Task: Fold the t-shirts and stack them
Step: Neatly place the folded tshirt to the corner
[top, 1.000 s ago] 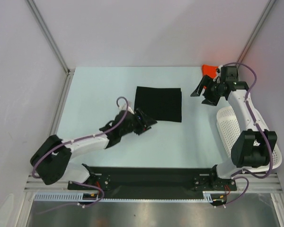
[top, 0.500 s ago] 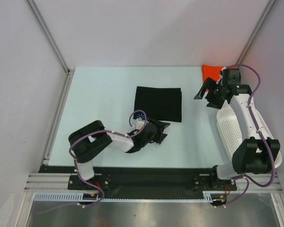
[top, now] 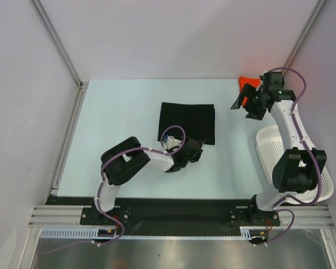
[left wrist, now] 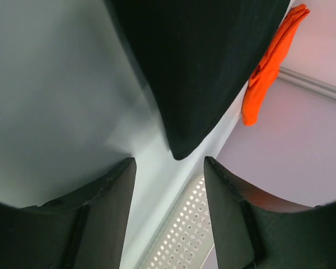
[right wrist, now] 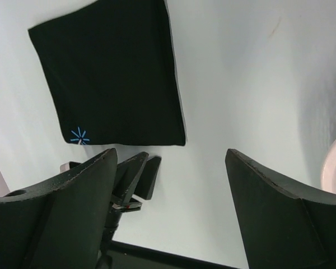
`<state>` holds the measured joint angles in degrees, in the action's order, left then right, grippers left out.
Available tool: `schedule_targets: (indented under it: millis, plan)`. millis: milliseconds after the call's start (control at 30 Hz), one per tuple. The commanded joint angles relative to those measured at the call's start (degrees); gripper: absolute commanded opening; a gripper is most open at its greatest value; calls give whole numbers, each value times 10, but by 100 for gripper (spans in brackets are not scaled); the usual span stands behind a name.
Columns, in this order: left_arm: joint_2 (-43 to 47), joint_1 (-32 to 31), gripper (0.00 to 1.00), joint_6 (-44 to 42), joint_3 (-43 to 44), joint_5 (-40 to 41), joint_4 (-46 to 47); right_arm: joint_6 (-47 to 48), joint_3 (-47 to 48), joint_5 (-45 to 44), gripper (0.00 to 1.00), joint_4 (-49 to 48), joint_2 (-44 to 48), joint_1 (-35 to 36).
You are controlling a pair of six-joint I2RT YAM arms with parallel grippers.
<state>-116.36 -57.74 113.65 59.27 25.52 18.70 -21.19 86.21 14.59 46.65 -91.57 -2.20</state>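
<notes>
Black t-shirt [top: 187, 122] lies folded in a flat square at the centre of the table. It has not shifted over the last second, and its starburst print [right wrist: 79, 135] shows at its 7 o'clock corner. The orange-red t-shirt [top: 246, 83] is bunched in the table's 1 o'clock corner, and I judge it not yet folded.

What has changed is the arms. My left gripper [left wrist: 169, 162] has slid along the black shirt's near edge to its 5 o'clock corner. Its fingers are apart with nothing between them, and the corner sits just ahead of them. My right gripper [right wrist: 171, 154] has edged toward 12 o'clock, closer to the orange shirt. Its fingers are spread wide and empty.

I read this as the black shirt still being worked on. The work has not yet moved to fetching the orange one, just beyond the mesh basket [top: 269, 147] at 3 o'clock.
</notes>
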Motion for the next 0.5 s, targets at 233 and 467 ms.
schedule_targets:
  millis: [233, 467]
  plan:
    - [-68, 5, 58, 136, 64, 52, -52, -3, 25, 23, 86, -21, -29, -18]
    - [-86, 12, 46, 136, 71, 46, -39, 6, 28, 58, 88, -17, -65, -28]
